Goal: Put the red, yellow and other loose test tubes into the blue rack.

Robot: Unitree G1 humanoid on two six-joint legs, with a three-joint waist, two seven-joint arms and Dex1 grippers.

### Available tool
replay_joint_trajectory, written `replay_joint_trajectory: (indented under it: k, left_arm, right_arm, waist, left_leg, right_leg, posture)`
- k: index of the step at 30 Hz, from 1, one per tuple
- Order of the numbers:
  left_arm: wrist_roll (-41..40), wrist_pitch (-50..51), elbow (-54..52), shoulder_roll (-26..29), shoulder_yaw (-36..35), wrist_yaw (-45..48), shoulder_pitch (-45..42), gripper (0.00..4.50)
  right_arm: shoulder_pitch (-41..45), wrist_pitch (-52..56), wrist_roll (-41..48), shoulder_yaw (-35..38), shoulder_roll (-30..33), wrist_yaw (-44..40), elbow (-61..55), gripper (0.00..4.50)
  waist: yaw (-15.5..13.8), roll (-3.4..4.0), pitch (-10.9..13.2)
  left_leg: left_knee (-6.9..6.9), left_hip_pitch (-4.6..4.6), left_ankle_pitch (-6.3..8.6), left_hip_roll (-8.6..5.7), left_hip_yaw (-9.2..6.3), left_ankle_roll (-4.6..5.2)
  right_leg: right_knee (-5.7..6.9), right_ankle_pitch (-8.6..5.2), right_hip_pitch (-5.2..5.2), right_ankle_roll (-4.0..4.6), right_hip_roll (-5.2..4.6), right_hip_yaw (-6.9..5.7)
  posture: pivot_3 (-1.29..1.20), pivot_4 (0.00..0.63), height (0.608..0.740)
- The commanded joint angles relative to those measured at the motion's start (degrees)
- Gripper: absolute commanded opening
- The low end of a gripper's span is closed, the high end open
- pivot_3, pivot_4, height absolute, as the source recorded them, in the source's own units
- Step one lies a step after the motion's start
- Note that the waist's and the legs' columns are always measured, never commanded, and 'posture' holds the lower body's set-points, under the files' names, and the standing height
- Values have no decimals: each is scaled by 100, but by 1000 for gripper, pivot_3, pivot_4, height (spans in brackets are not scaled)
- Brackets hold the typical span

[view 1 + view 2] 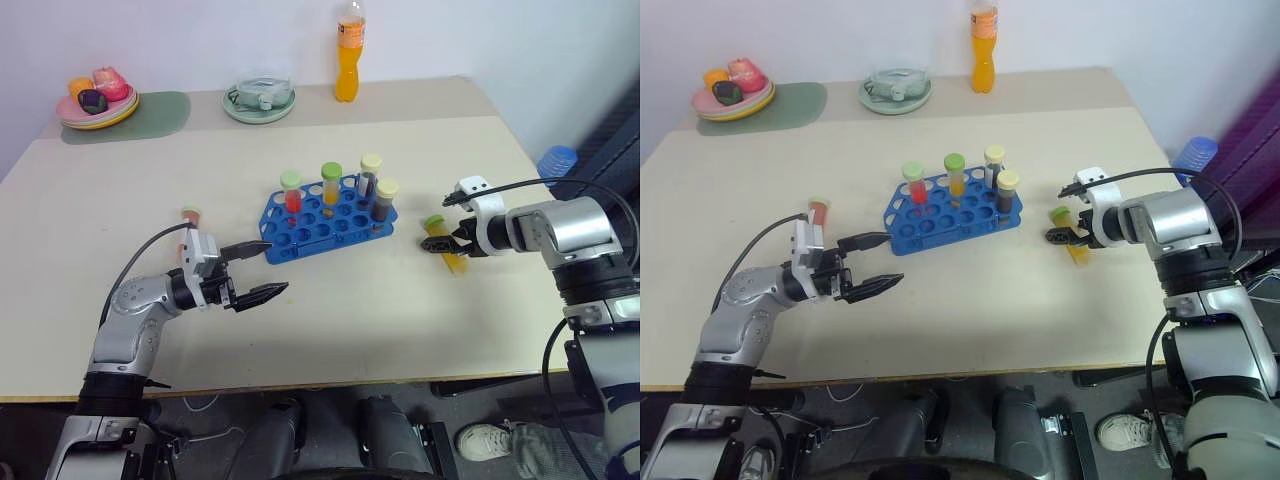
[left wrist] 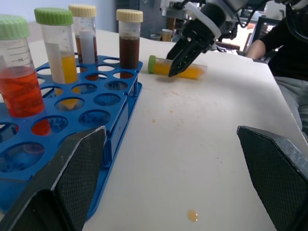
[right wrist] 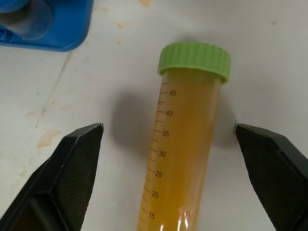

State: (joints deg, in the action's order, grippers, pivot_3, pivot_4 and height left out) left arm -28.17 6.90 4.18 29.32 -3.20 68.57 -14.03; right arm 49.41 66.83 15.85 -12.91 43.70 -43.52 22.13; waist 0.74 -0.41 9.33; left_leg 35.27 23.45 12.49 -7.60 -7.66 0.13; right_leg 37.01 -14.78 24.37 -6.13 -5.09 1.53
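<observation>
One yellow tube (image 3: 180, 144) lies flat on the bench just right of the rack (image 1: 325, 215), lengthwise between the right gripper's (image 1: 452, 240) spread, empty fingers; left gripper (image 1: 258, 270) also agape.

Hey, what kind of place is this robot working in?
Probably a lab-style practice bench set up indoors: a blue rack of capped test tubes on a plain table, with a plate of toy food at the back.
</observation>
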Motion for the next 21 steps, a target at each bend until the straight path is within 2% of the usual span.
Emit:
replay_joint_trajectory:
  k: [1, 4, 6, 8, 10, 15, 18, 21]
  left_arm:
    - [-120, 48, -286, 63, -73, -14, -37, 4500]
    - [-115, 95, -319, 59, -69, -29, -53, 4500]
    - [-117, 122, -355, 64, -69, -40, -52, 4500]
    - [-109, 171, -409, 81, -67, -55, -19, 4500]
    - [-114, 235, -467, 92, -57, -61, 33, 4500]
    - [-85, 309, -579, 65, -7, -89, 89, 4500]
    - [-88, 346, -607, 46, 1, -140, 44, 4500]
    - [-87, 368, -612, 38, 2, -163, 26, 4500]
  right_arm:
    - [281, -209, -290, -164, -132, -45, 567, 4467]
    - [441, -519, -567, -313, -254, -47, 1012, 3648]
    - [497, -683, -744, -419, -302, -108, 1194, 2750]
    - [442, -883, -920, -569, -297, -210, 1168, 1635]
    - [267, -1260, -1153, -714, -231, -251, 963, 906]
    - [-582, -2577, -1635, -1008, 260, -654, -349, 906]
    - [-1355, -2957, -1200, -642, 586, -1251, -1628, 906]
    - [-2458, -3869, -710, -151, 928, -1847, -2846, 906]
  waist:
    - [11, -1, -1]
    - [24, -7, -5]
    - [28, -10, -6]
    - [23, -10, -6]
    - [32, -11, -7]
    - [6, -18, -12]
    - [-28, -18, -11]
    - [-29, -19, -11]
  left_leg:
    - [0, 0, 0, 0, 0, 0]
    - [3, -2, 0, 2, 1, -1]
    - [7, -3, 0, 2, 1, -1]
    - [8, -3, 0, 2, 1, -1]
    - [8, -3, 0, 3, 1, -2]
    - [9, -6, 1, 5, 1, -2]
    - [8, -4, 1, 5, -1, -2]
    - [3, 0, 3, 7, -1, 0]
  right_leg:
    - [0, 0, 0, 0, 0, 0]
    - [1, 3, -1, 4, 3, 0]
    - [1, 4, -4, 5, 3, 0]
    - [1, 5, -4, 5, 4, 0]
    - [1, 5, -4, 5, 5, -1]
    - [0, 5, -7, 4, 6, -4]
    - [0, 4, -6, 4, 6, -5]
    - [-6, 4, -5, 4, 6, -7]
  posture:
    - [0, 150, 740]
    - [0, 150, 740]
    - [0, 150, 740]
    - [0, 150, 740]
    - [0, 150, 740]
    - [0, 150, 740]
    - [0, 150, 740]
    - [0, 150, 740]
